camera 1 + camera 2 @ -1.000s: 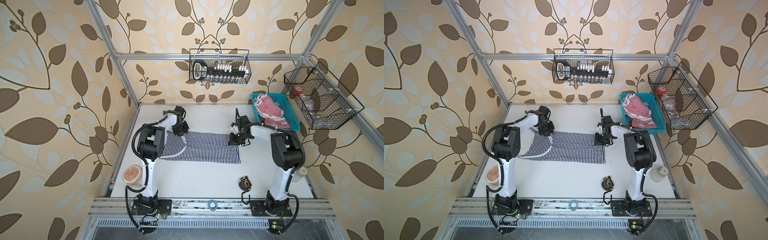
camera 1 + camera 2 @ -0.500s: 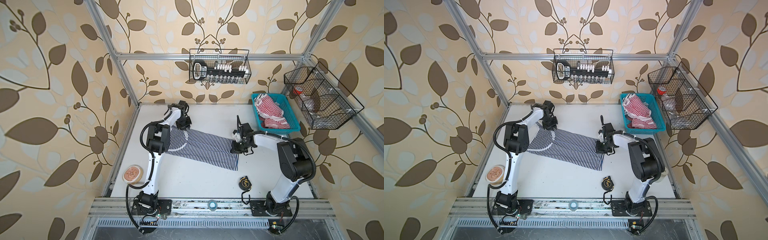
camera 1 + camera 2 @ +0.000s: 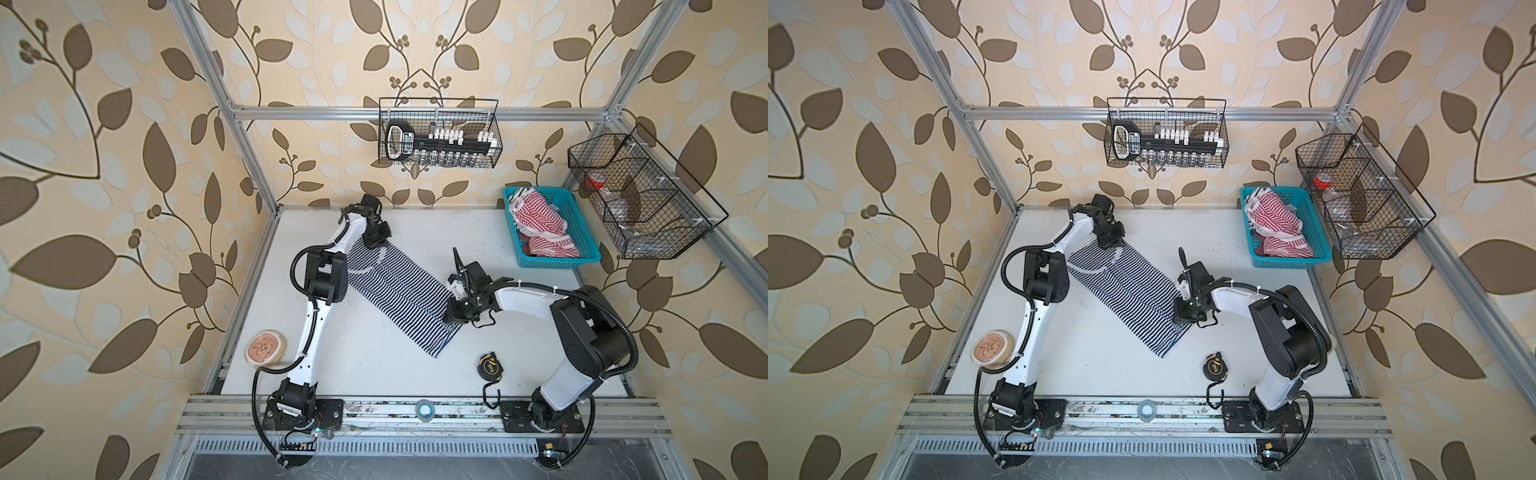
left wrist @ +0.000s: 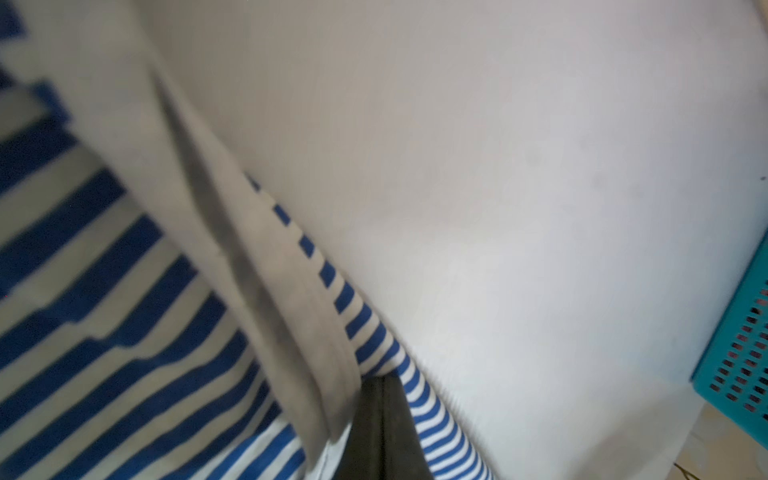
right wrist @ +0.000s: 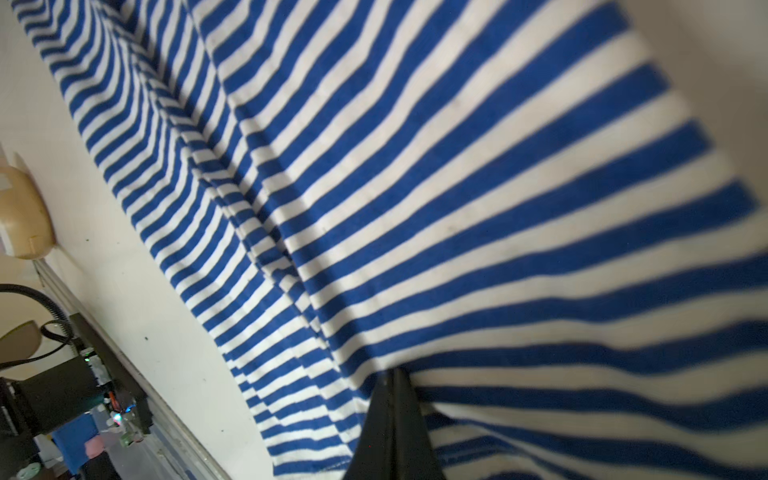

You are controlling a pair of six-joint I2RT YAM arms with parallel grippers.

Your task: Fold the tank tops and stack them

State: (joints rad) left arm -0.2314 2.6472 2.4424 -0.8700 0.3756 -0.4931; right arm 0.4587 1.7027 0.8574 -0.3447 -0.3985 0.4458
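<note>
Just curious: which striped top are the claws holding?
The navy-and-white tank top, pinched at opposite ends by the left gripper and right gripper. The red-and-white tank top lies crumpled in the blue basket, untouched.

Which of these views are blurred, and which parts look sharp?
Both top views are sharp. Left wrist view: the navy-and-white tank top and its white trim are smeared. Right wrist view: stripes crisp far away, blurred near the lens.
</note>
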